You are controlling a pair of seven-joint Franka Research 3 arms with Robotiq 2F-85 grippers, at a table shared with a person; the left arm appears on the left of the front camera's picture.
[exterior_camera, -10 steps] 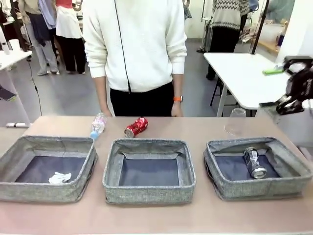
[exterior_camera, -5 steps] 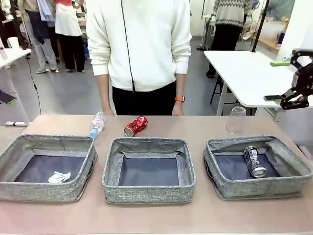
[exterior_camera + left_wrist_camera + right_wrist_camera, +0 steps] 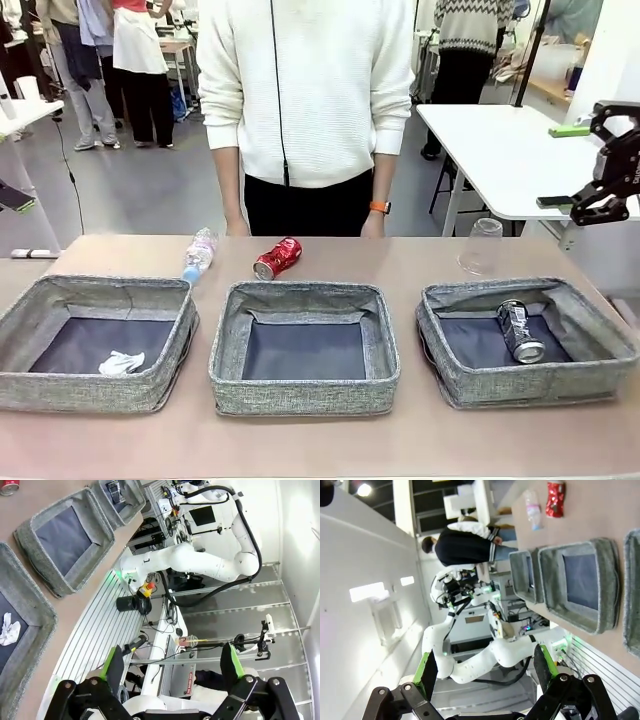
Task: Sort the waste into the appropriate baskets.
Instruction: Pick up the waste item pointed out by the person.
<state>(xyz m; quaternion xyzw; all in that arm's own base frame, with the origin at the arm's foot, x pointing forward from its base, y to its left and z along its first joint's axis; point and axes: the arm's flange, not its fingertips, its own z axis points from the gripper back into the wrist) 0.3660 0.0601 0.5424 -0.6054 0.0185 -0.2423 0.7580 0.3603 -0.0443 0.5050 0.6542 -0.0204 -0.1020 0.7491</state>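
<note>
Three grey baskets stand in a row: left [image 3: 80, 390], middle [image 3: 305, 395], right [image 3: 530, 385]. A white paper ball [image 3: 121, 362] lies in the left basket and a dark printed can [image 3: 521, 331] in the right one. Behind the baskets on the table lie a crushed red can [image 3: 278, 258] and a clear bottle [image 3: 199, 255]; a clear cup [image 3: 482, 246] stands upside down. My right gripper [image 3: 553, 165] hangs open in the air at the far right, above the right basket's level. My left gripper [image 3: 171, 662] is open, with nothing in it, off the table's side.
A person in a white sweater [image 3: 305, 90] stands at the far edge, hands down by the table. A white table [image 3: 500, 160] stands behind at the right. Bare tabletop [image 3: 300, 445] runs in front of the baskets.
My right gripper has risen a little at the right edge. The person has shifted to the right. The waste and baskets have not moved.
</note>
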